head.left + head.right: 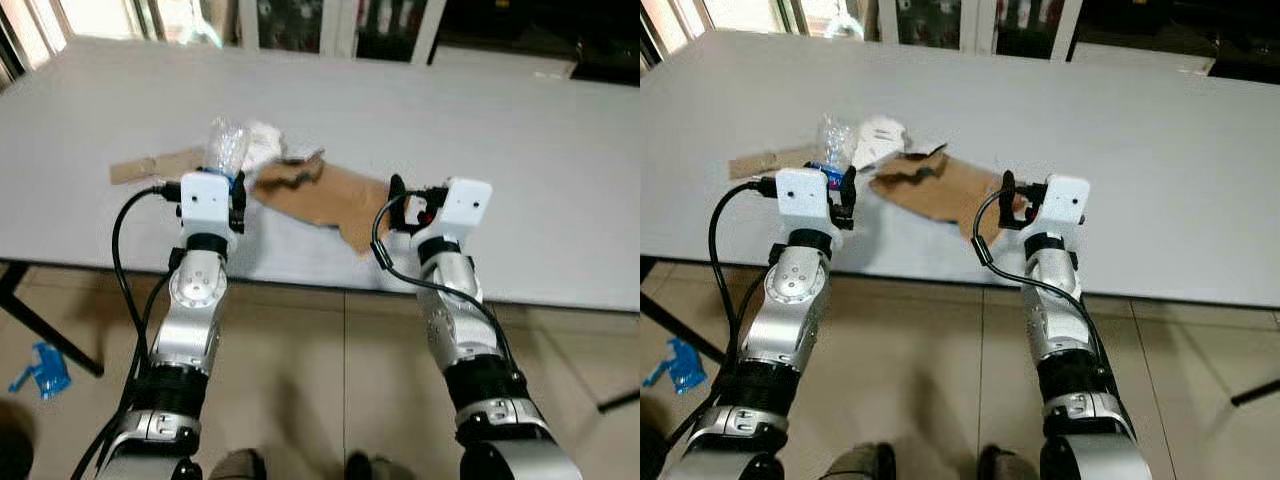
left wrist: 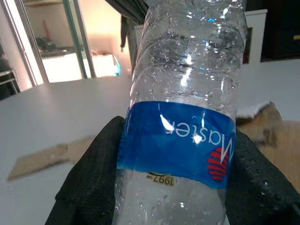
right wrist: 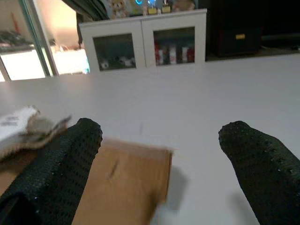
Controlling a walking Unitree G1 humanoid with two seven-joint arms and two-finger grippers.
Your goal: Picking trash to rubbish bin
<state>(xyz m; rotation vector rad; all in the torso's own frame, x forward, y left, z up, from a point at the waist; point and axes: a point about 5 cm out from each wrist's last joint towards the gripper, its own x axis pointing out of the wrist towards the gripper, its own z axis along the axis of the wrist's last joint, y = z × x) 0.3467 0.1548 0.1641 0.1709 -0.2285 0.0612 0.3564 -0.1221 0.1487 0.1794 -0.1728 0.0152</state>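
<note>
clear blue-labelled bottle (image 2: 183,117), crumpled, wet

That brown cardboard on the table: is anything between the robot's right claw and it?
Nothing visible. The right gripper hangs open just over the brown cardboard's near edge. The left gripper is shut on a plastic bottle.

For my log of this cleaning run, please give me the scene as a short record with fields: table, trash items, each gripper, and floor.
table: large grey table, trash near its front edge
held item: clear plastic bottle with blue label, between the left gripper fingers
other trash: torn brown cardboard, small cardboard strip, crumpled white paper
right gripper: open, empty, over the cardboard's edge
floor: beige tiles, a blue object lying under the table's left side
rubbish bin: cannot tell where it is
</note>
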